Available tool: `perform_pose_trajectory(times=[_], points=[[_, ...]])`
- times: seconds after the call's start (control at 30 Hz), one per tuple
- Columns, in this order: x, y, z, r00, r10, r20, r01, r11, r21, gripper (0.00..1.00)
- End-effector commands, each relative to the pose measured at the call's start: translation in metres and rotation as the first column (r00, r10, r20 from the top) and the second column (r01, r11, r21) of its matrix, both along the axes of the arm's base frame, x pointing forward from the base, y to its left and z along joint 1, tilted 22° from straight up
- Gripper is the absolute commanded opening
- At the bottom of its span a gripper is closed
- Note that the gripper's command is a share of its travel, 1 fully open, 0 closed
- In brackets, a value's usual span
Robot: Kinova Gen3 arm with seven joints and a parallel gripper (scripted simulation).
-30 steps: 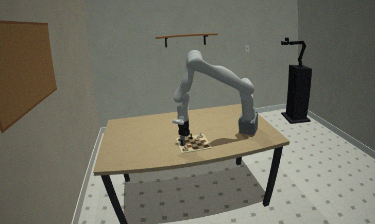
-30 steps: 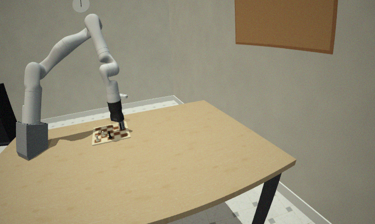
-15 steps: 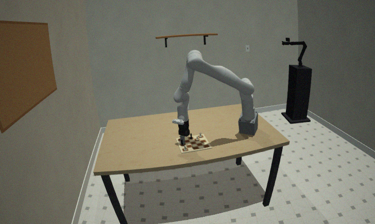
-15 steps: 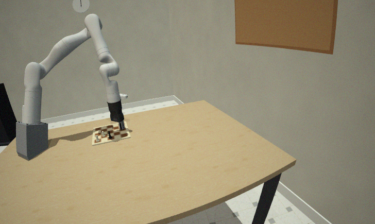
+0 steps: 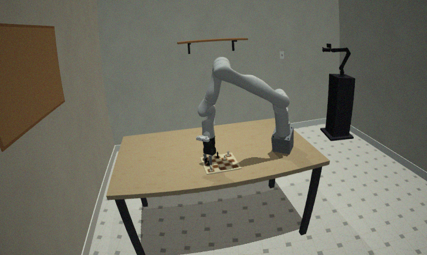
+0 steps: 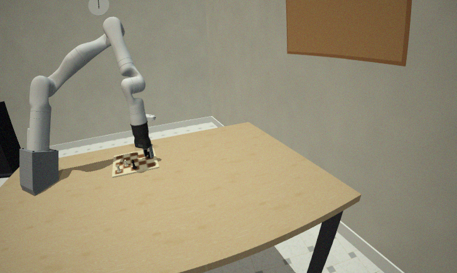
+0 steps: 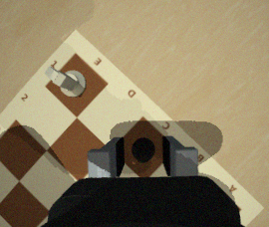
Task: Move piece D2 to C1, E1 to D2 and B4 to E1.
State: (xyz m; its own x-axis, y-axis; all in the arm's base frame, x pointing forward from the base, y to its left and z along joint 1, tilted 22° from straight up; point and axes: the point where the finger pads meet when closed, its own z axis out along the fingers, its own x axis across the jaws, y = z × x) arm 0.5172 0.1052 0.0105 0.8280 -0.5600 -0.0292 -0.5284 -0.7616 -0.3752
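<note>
The chessboard shows its E1 corner in the wrist view. A black piece stands on brown square C1, its base inside the square. My gripper is open around it, low over the board, with a gap on both sides. A pale piece stands on E1. The brown square D2 shows no piece in its visible part. Another pale piece stands upright, apparently on B4.
Another black piece and a pale piece stand along the board's A side, away from my fingers. The wooden table carries the board. The arm's base stands at one end of the table.
</note>
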Motion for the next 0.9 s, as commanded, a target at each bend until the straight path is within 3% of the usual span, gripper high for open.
perform_pose_trajectory(times=[0.0, 0.43, 0.87], points=[[0.001, 0.0, 0.001, 1.0, -0.001, 0.002, 0.001, 1.0, 0.0, 0.68], [0.0, -0.002, 0.004, 1.0, -0.001, 0.002, 0.001, 1.0, 0.0, 0.68], [-0.009, -0.017, 0.049, 1.0, -0.001, 0.002, 0.001, 1.0, 0.0, 0.68]])
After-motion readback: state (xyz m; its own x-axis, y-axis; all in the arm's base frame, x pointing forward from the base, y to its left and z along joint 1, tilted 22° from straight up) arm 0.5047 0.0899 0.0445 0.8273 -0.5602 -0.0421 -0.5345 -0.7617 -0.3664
